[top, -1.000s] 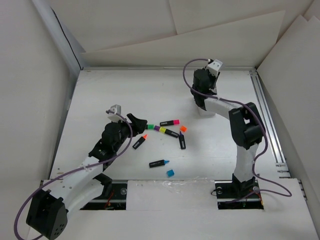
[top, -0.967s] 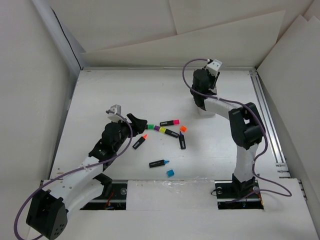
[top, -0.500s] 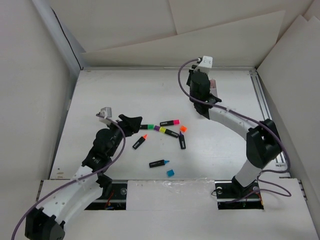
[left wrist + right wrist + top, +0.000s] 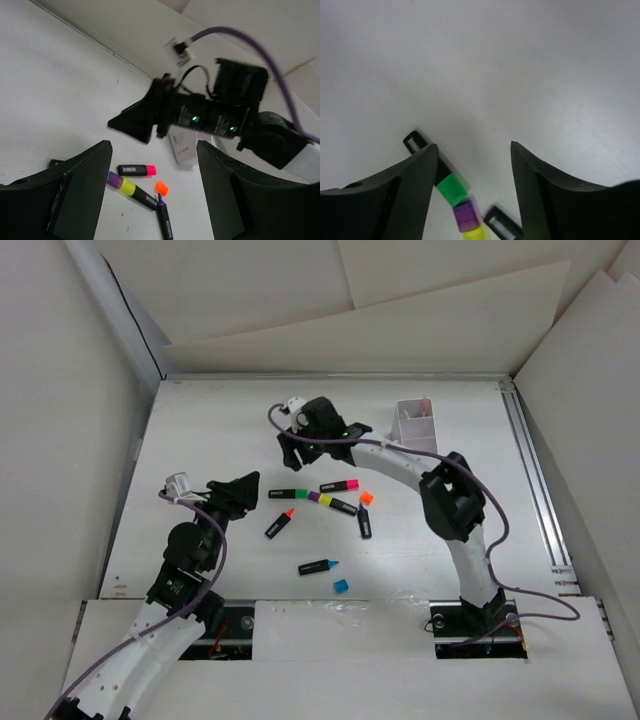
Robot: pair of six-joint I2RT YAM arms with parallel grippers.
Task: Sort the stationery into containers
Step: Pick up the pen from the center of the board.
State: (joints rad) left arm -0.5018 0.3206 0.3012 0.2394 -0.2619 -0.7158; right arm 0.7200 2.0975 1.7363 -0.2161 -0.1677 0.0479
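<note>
Left gripper: I see it hanging over the left part of the table, nose toward the scatter of markers. In its wrist view the two fingers stand well apart with nothing held between them, so the jaws are parted and empty.
Right gripper: It is stretched across to the middle of the table, just beyond the left end of the marker row. I read its jaws as spread wide and holding nothing (the markers under them lie flat on the table, not between the pads).
White box: It stands near the far edge, right of centre, well apart from both grippers. Something pale pokes above its far rim, too small for me to name.
Green-capped highlighter: It lies at the left end of the row, and its black barrel runs partly behind one right finger in that wrist view.
Purple-and-yellow highlighter: It lies end to end with the green cap, touching or almost.
Pink-capped highlighter: It lies just beyond the purple-and-yellow one.
Loose orange cap: It sits just right of the row.
Purple-tipped highlighter: It lies just on the near side of the orange cap.
Orange-tipped highlighter: It lies alone, between the left gripper and the row.
Blue pen: It lies toward the arm bases, with a small blue cap just beside it.
</note>
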